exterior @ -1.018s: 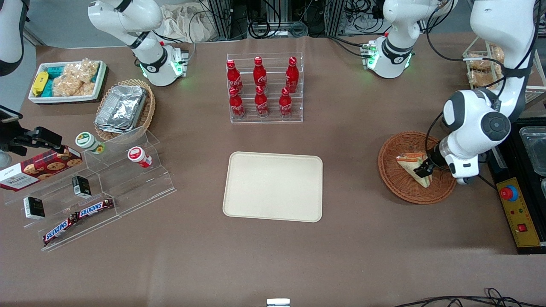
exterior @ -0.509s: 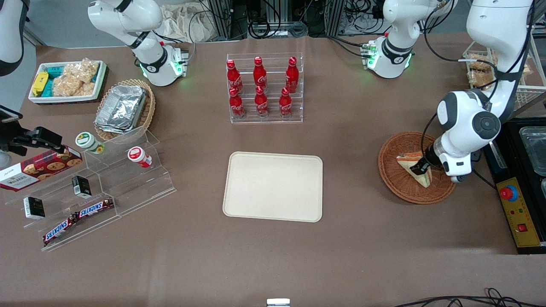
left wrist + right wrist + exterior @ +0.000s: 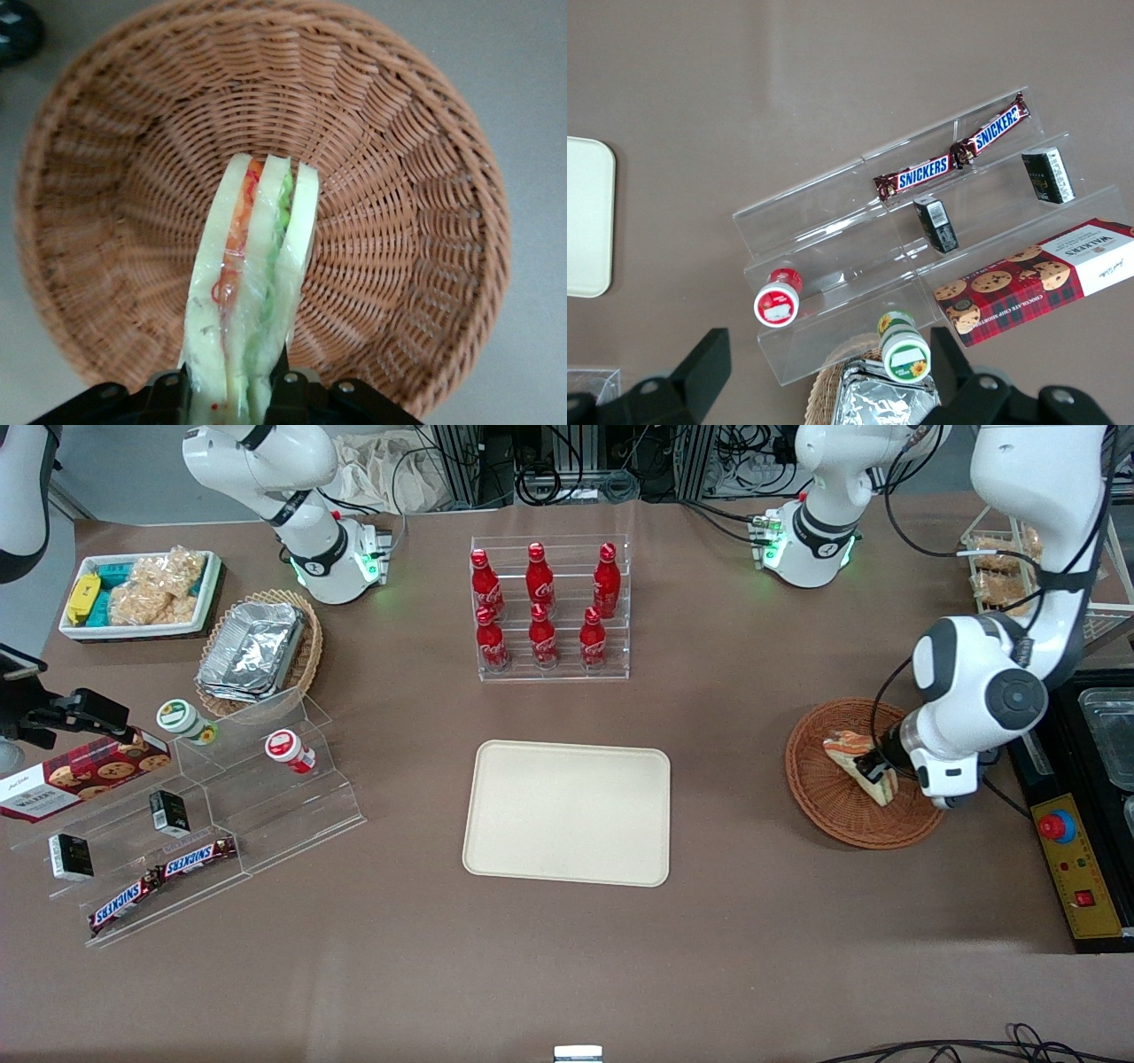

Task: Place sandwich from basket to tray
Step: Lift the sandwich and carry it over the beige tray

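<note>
sandwich [image 3: 257, 274]: pale bread, green/orange filling | basket [image 3: 399, 177]: reddish-brown weave | tray [image 3: 567, 812]: plain cream

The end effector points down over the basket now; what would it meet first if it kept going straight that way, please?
Probably the basket floor. The end effector, shut on the sandwich, points into the bowl, so the sandwich's tip would likely touch the weave first; its height above it is unclear.

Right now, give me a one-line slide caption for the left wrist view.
Left gripper shut on the sandwich, holding it on edge above the reddish-brown wicker basket.
</note>
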